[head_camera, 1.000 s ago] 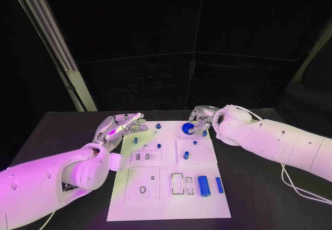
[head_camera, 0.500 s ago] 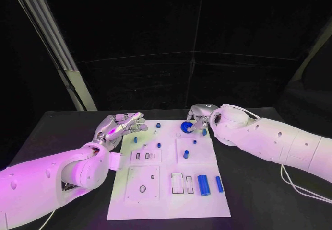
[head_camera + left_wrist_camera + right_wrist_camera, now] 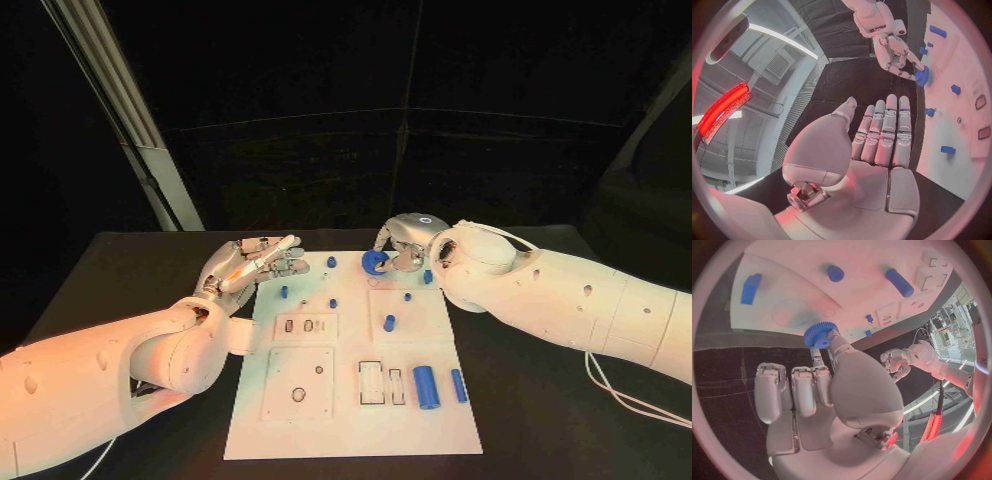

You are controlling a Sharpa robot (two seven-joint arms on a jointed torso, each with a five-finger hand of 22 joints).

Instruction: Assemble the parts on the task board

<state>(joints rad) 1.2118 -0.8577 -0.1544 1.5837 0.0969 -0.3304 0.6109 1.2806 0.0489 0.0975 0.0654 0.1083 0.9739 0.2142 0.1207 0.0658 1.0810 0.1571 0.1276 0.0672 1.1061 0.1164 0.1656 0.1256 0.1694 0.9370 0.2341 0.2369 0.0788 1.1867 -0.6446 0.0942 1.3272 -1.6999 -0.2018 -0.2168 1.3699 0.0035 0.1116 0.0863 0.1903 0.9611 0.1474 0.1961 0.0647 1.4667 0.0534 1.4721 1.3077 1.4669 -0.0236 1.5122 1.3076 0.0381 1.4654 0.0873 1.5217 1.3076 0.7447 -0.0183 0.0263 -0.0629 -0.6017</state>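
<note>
The white task board (image 3: 346, 400) lies in the middle of the black table. My right hand (image 3: 405, 243) hovers over the board's far edge and pinches a blue toothed gear (image 3: 375, 263) (image 3: 821, 334) (image 3: 922, 76) between thumb and a finger. My left hand (image 3: 257, 262) floats beside the board's far left corner, fingers straight and together, holding nothing (image 3: 882, 137). Small blue pegs (image 3: 332, 262) (image 3: 283, 292) (image 3: 333, 302) stand at the board's far part. A blue cylinder (image 3: 424, 385) and a slim blue bar (image 3: 457, 384) lie on the near right part.
Rectangular slots (image 3: 382, 383) and round holes (image 3: 299, 394) are cut in the board's near half. Another blue peg (image 3: 388, 322) lies on a raised square plate. A pale metal post (image 3: 130, 130) stands behind the table at the left. Black table (image 3: 130, 270) surrounds the board.
My right hand has carried the blue gear a little to the left and farther along the board's far edge. My left hand has hardly moved.
</note>
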